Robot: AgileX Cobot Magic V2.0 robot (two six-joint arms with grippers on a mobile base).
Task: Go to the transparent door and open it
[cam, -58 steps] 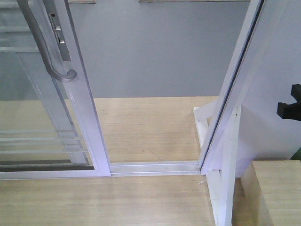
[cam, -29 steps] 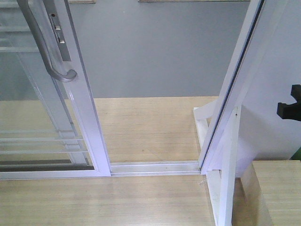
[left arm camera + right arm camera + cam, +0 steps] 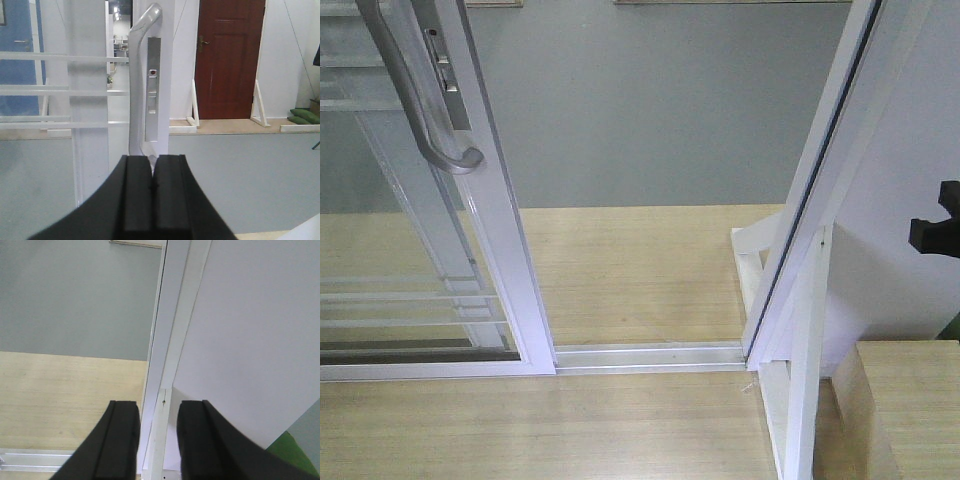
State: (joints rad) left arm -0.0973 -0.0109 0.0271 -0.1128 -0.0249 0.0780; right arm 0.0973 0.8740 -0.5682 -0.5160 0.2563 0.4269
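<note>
**Two claws at the doorway, the left one lined up on the handle**

Two arms are up at the threshold, and reading from the left, the transparent door [image 3: 430, 260] fills that side of the front view: clear glass in a glossy white frame, thin white bars across it, its stile standing where the floor track [image 3: 650, 355] begins. A wide gap lies between that stile and the white jamb [image 3: 820, 180] on the right, so the door looks already partly slid open, with more travel a fair guess.

Now the handle [image 3: 140, 75]! From the left wrist view it rises straight ahead of the left gripper [image 3: 152, 187], just above and beyond the tips. Its long axis runs vertical, the grey bar curving in at the top beside the lock plate [image 3: 152, 95]. The left gripper's jaws are pressed together with nothing between them. That arm is plainly the nearer one; any pull would have it open up and close around the upright bar, then draw sideways along the track.

Over on the right, the right gripper [image 3: 157, 440] has its jaws parted, holding nothing, straddling the line of the jamb's edge without visibly touching it.

No brand, label or legible writing shows anywhere.
</note>
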